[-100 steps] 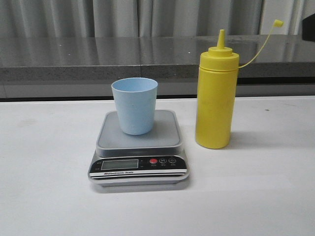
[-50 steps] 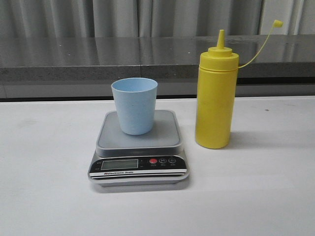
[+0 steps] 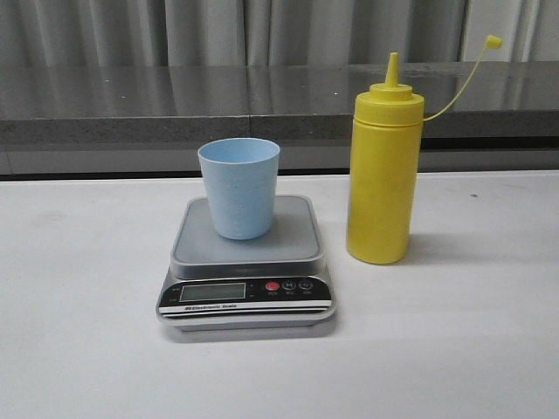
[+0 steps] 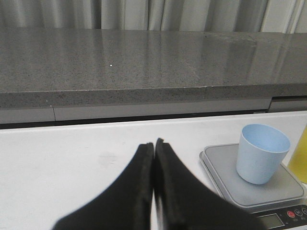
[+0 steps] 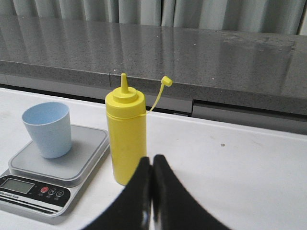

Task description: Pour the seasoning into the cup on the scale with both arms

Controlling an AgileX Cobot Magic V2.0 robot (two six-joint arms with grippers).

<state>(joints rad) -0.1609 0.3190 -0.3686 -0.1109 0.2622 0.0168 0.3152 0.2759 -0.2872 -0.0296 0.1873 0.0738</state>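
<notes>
The light blue cup (image 3: 239, 186) stands upright on the grey scale (image 3: 247, 262), whose black front panel faces me. The yellow seasoning bottle (image 3: 383, 170) stands upright on the table just right of the scale, its cap (image 3: 494, 41) hanging off on its tether. No arm shows in the front view. In the left wrist view my left gripper (image 4: 154, 143) is shut and empty, left of the scale (image 4: 254, 187) and cup (image 4: 263, 153). In the right wrist view my right gripper (image 5: 151, 159) is shut and empty, short of the bottle (image 5: 126, 132), with the cup (image 5: 47, 128) and scale (image 5: 53, 165) beside it.
The white table (image 3: 454, 340) holds only these things. A grey stone ledge (image 3: 175, 105) runs along the back, with grey curtains (image 3: 218, 30) behind it.
A dark shape at the front view's upper right edge earlier is gone. Cup, scale and bottle have not moved.
</notes>
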